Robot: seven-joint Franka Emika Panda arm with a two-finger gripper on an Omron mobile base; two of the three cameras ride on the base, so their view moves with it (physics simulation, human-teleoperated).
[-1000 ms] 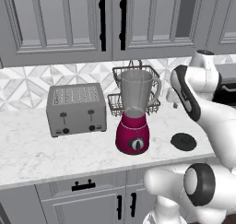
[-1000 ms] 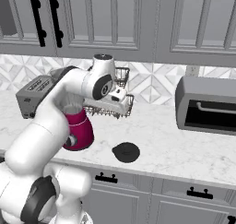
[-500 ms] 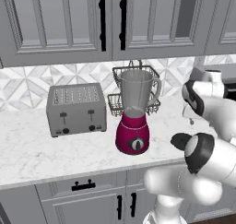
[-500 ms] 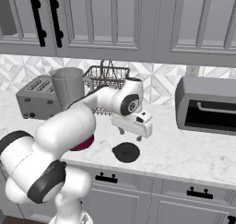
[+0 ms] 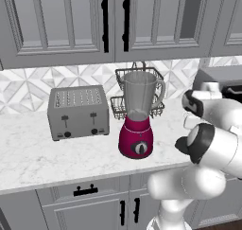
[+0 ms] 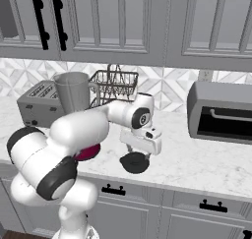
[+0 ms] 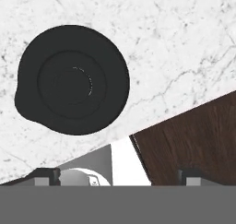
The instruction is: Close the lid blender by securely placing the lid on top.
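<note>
So the lid (image 6: 135, 162) is lying flat on the marble worktop (image 6: 206, 164), near the front edge and well off to the right of the blender (image 5: 138, 121). It's not on the jar yet, whose mouth is wide open. The tool (image 6: 140, 145) hangs just above the lid, pointing down at it, nothing in its grip.

From the hand camera the lid (image 7: 72, 79) sits up and to the left of centre, with the two fingertips (image 7: 45, 176) spread far apart at the bottom edge. So the tool isn't centred over it; I'd guess it needs to slide across toward the lid before dropping. The disc is round apart from a small spout-like bump on one side, so the wrist angle probably doesn't matter much.

After that it's a carry left, back over the blender's jar, just in front of the wire dish rack (image 5: 142, 89).
</note>
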